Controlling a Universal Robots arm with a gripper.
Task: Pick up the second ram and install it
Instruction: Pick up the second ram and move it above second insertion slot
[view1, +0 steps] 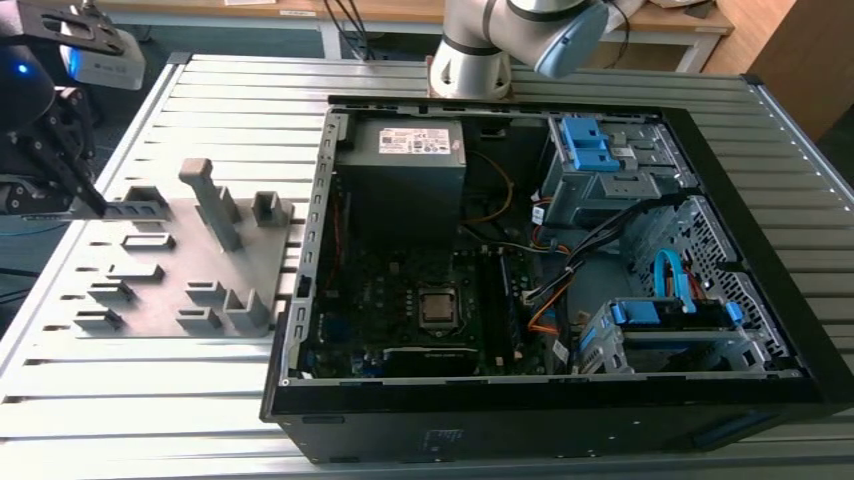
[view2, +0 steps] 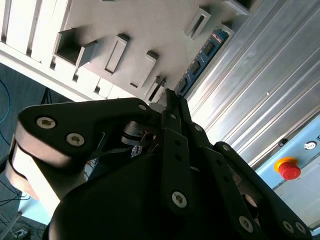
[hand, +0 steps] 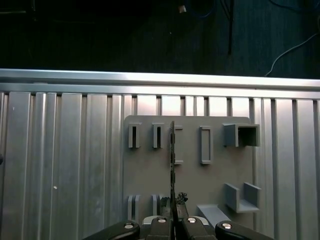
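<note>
Pincer (hand: 172, 202) clamped on second ram (hand: 172, 150), edge-on above grey fixture (hand: 145, 175); thin strip, so I judge: hold square, no twist.

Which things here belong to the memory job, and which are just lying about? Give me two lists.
For the job:
- memory stick, clamped in the gripper
- grey holder beneath the stick
- open computer case

Just lying about:
- red stop button
- floor cable
- slatted table, which merely carries everything
</note>
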